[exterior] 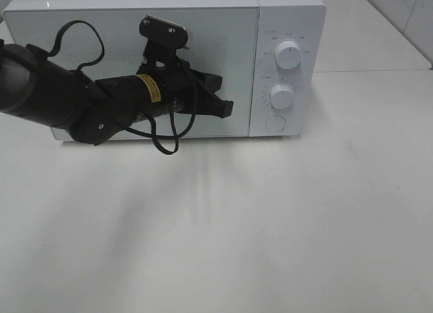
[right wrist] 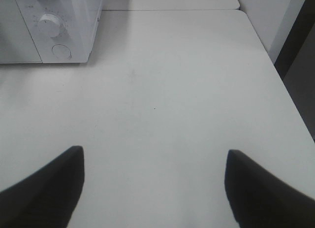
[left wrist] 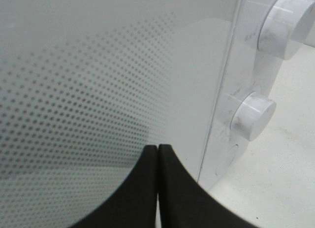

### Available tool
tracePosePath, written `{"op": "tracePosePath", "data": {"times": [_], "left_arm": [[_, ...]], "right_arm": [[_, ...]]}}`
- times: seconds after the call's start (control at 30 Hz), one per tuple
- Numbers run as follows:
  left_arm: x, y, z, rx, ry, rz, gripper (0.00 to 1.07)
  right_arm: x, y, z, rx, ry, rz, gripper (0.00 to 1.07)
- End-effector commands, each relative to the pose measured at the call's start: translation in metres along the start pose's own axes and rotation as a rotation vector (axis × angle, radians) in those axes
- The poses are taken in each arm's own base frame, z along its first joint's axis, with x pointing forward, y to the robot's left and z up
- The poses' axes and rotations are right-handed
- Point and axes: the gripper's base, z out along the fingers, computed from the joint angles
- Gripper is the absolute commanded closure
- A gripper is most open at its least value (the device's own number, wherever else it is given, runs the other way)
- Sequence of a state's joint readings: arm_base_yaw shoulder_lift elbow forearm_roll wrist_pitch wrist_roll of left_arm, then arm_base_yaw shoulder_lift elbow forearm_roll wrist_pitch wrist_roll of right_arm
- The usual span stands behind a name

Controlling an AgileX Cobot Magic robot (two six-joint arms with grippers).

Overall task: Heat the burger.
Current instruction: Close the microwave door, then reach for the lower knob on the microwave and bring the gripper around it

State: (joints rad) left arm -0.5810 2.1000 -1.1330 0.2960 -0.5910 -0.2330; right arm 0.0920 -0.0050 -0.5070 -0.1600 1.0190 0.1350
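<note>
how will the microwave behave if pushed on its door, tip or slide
The microwave is a wide, low box sitting flat on the table, so it probably won't tip. The table looks smooth, so a hard shove might slide it back. Its glossy door looks slick; the shut fingers of the left gripper could skate across it.

White microwave [exterior: 291,29], door [left wrist: 74,90] patterned with grey dots, black left tool [exterior: 227,109], and a table [exterior: 270,225] that looks off-white.
</note>
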Motion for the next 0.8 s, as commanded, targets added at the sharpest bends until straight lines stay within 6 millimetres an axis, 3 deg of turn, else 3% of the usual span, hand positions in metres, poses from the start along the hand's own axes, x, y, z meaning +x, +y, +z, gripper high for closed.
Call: {"op": "tracePosePath", "data": {"times": [0.03, 0.23, 0.5, 0.53, 0.57, 0.6, 0.63, 0.67, 0.7, 0.73, 0.77, 0.8], "left_arm": [[-0.021, 0.014, 0.004, -0.058, -0.082, -0.044, 1.07], [-0.026, -0.014, -0.002, -0.006, -0.004, 0.002, 1.07], [-0.032, -0.043, -0.035, 0.042, 0.052, 0.029, 1.07], [-0.033, -0.050, -0.046, 0.055, 0.056, 0.033, 0.99], [-0.033, -0.050, -0.046, 0.055, 0.056, 0.033, 0.99], [-0.036, -0.055, -0.057, 0.067, 0.051, 0.036, 0.85], [-0.036, -0.055, -0.057, 0.067, 0.051, 0.036, 0.85], [-0.036, -0.059, -0.063, 0.075, 0.050, 0.039, 0.73], [-0.037, -0.062, -0.074, 0.081, 0.051, 0.039, 0.47], [-0.037, -0.062, -0.074, 0.081, 0.051, 0.039, 0.47], [-0.036, -0.064, -0.085, 0.082, 0.066, 0.036, 0.18], [-0.035, -0.065, -0.092, 0.077, 0.090, 0.029, 0.06]], "right_arm": [[0.001, 0.000, -0.004, 0.006, -0.034, 0.001, 0.32], [0.001, 0.000, -0.004, 0.006, -0.034, 0.001, 0.32], [0.001, 0.000, -0.004, 0.006, -0.034, 0.001, 0.32], [0.001, 0.000, -0.004, 0.006, -0.034, 0.001, 0.32], [0.001, 0.000, -0.004, 0.006, -0.034, 0.001, 0.32], [0.001, 0.000, -0.004, 0.006, -0.034, 0.001, 0.32], [0.001, 0.000, -0.004, 0.006, -0.034, 0.001, 0.32], [0.001, 0.000, -0.004, 0.006, -0.034, 0.001, 0.32], [0.001, 0.000, -0.004, 0.006, -0.034, 0.001, 0.32], [0.001, 0.000, -0.004, 0.006, -0.034, 0.001, 0.32], [0.001, 0.000, -0.004, 0.006, -0.034, 0.001, 0.32], [0.001, 0.000, -0.004, 0.006, -0.034, 0.001, 0.32]]}}
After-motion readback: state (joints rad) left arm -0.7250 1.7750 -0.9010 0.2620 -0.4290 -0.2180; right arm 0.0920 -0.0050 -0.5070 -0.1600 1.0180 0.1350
